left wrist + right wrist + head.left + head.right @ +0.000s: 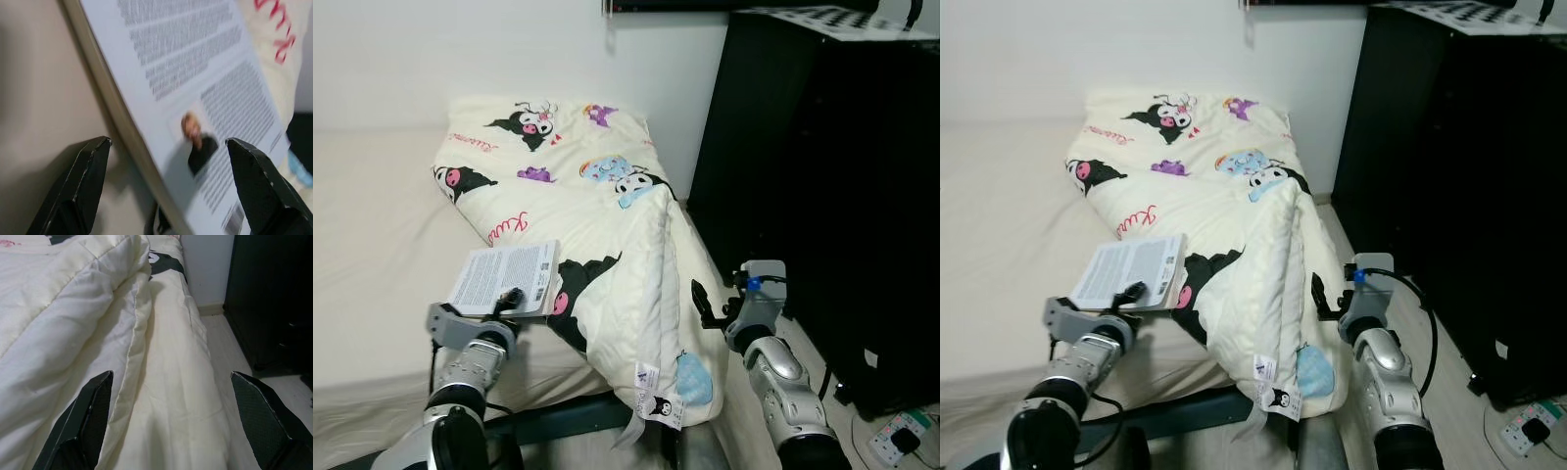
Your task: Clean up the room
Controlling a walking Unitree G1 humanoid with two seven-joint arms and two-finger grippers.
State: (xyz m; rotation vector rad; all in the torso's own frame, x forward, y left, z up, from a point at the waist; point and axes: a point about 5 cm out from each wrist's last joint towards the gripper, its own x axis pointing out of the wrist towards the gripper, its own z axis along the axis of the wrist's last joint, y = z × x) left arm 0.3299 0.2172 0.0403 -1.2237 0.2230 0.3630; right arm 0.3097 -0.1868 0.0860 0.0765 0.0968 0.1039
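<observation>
Tidying looks barely begun: the book [506, 276] lies on the rumpled quilt [607, 206] (bed unmade), left gripper [166, 191] spread wide around its edge, seemingly not clamped; right gripper [171, 421] open, empty.

Book [507, 277] back cover: blocks of printed text and a barcode near one corner, all too small or blurred to read in any view. Comforter [592, 211]: red cursive script in two spots, not legible letter for letter. Care tag [656, 392] at comforter's hanging corner has small print, unreadable.
</observation>
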